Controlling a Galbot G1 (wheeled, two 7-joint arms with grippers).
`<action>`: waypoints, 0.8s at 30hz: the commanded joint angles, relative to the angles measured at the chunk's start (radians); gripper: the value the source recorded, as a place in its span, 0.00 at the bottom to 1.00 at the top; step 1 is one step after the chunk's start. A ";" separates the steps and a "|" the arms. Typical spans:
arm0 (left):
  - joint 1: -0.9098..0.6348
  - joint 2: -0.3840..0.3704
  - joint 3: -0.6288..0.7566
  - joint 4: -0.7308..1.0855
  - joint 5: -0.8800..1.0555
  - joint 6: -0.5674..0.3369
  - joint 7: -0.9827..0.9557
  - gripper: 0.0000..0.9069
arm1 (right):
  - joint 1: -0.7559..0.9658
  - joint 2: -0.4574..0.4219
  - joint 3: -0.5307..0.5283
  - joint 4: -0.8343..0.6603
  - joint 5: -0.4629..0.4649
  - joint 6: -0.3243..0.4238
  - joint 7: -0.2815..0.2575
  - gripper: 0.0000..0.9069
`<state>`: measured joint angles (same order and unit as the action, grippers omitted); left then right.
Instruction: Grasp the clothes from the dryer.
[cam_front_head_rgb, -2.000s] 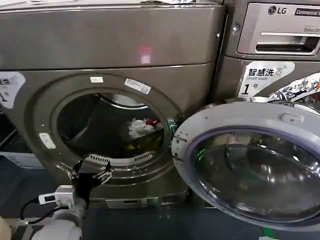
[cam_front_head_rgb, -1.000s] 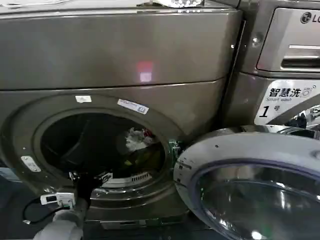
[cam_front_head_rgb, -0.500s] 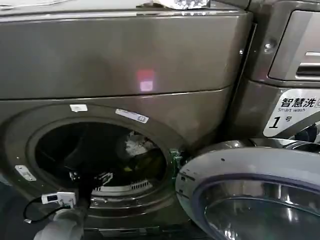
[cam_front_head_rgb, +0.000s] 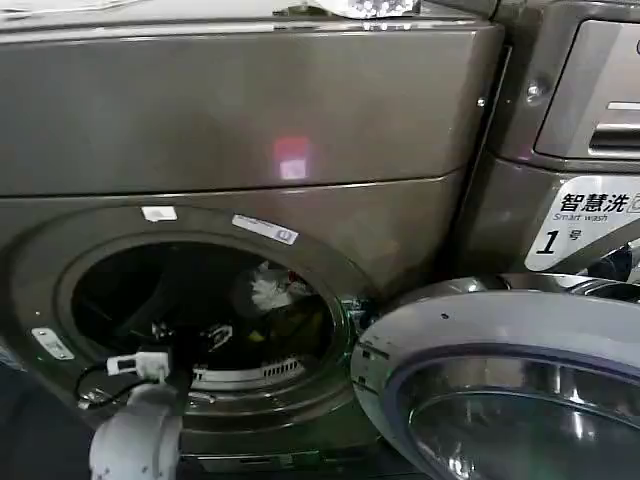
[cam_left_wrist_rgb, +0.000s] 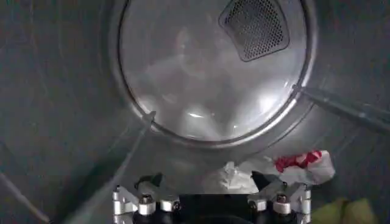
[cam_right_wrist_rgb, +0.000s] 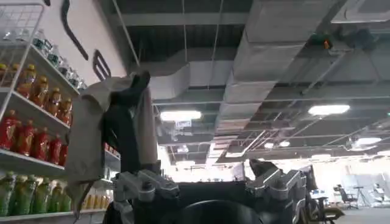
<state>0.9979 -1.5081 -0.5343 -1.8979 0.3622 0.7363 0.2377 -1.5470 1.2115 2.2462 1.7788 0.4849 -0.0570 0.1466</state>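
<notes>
Clothes (cam_front_head_rgb: 272, 288) lie deep in the drum of the dryer (cam_front_head_rgb: 250, 130), toward the back on the side nearest the open door (cam_front_head_rgb: 500, 390). You see them as a small crumpled bundle: mostly white fabric with a red patch at its upper edge and a bit of yellow-green lower down, tiny against the wide round mouth. In your left wrist view the same bundle (cam_left_wrist_rgb: 286, 170) rests on the drum floor just beyond the fingers, white folds in the middle, red at the far end, and yellow-green cloth at the frame's edge. Behind it you have the round back plate with a perforated vent (cam_left_wrist_rgb: 255, 25).

Your left gripper (cam_front_head_rgb: 190, 335) has its fingers spread wide apart, inside the drum mouth, just past the lower rim. It holds nothing; you can see the white cloth just beyond the fingertips (cam_left_wrist_rgb: 149, 181) in the wrist view. The nearest white fold sits close ahead, by the finger on the red side, and you cannot tell whether that finger touches it.

Your right gripper (cam_right_wrist_rgb: 210, 182) is raised toward the ceiling, away from the dryer. Its fingers stand spread, and a pale and black part of your own body shows behind one of them, beside shelves of bottles (cam_right_wrist_rgb: 27, 122).
</notes>
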 joint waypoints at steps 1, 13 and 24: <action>-0.049 0.034 -0.025 0.076 0.612 -0.602 0.591 1.00 | 0.001 0.003 -0.002 0.004 -0.001 0.001 -0.001 1.00; -0.202 0.056 0.000 0.127 0.530 -0.760 1.063 1.00 | 0.001 0.009 -0.008 0.001 -0.010 0.005 -0.002 1.00; -0.301 0.046 0.012 0.256 0.561 -0.781 1.110 1.00 | 0.007 0.009 -0.014 0.002 -0.022 0.005 -0.002 1.00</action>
<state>0.7747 -1.4635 -0.5282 -1.7285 0.8823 0.0779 1.1846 -1.5406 1.2191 2.2323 1.7807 0.4653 -0.0527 0.1448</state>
